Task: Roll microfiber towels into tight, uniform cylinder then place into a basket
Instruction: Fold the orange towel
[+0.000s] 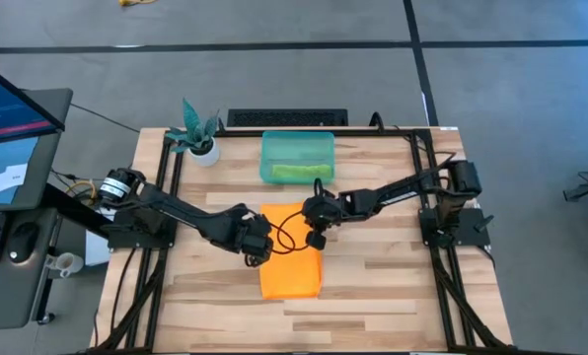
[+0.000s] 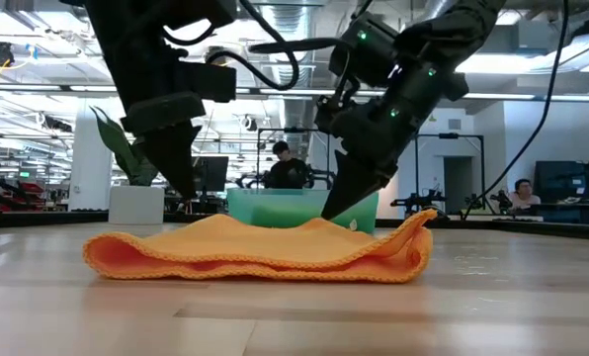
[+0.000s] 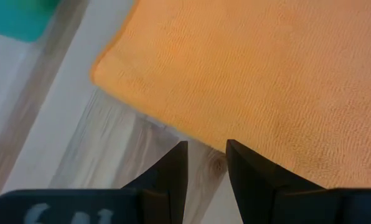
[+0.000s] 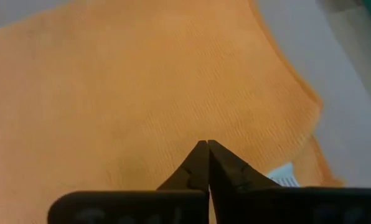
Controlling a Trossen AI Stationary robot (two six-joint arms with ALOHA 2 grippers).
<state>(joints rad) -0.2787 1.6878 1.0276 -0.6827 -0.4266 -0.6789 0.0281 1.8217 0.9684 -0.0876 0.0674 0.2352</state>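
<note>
High view first: we see the orange towel (image 1: 292, 264) lying folded on the wooden table (image 1: 383, 286), near the middle, just in front of the teal basket (image 1: 297, 157). A lime green towel (image 1: 299, 173) lies inside the basket, along its near wall. Both arms reach in over the orange towel's far end.

Left end effector (image 1: 257, 248) sits at the towel's left edge. In the left wrist view its fingers (image 3: 173, 171) stand apart with a narrow gap, bare table showing between them and the towel's edge just ahead; we see nothing gripped.

Right end effector (image 1: 315, 237) is over the towel's far right part. In the right wrist view the fingertips (image 4: 201, 155) meet with no gap, pressed down at the cloth. Whether a pinch of fabric is caught between them we cannot tell. A small white tag (image 4: 284, 174) shows beside the fingers at the towel's edge.

Low view: the towel (image 2: 265, 249) lies in loose layers, its right corner raised; the basket (image 2: 299, 210) stands directly behind it, partly blocked by the right arm.

Around: a white pot with a teal plant (image 1: 200, 138) at the far left corner of the table, a monitor (image 1: 18, 113) off the table's left side, and people (image 2: 285, 163) in the room beyond.
</note>
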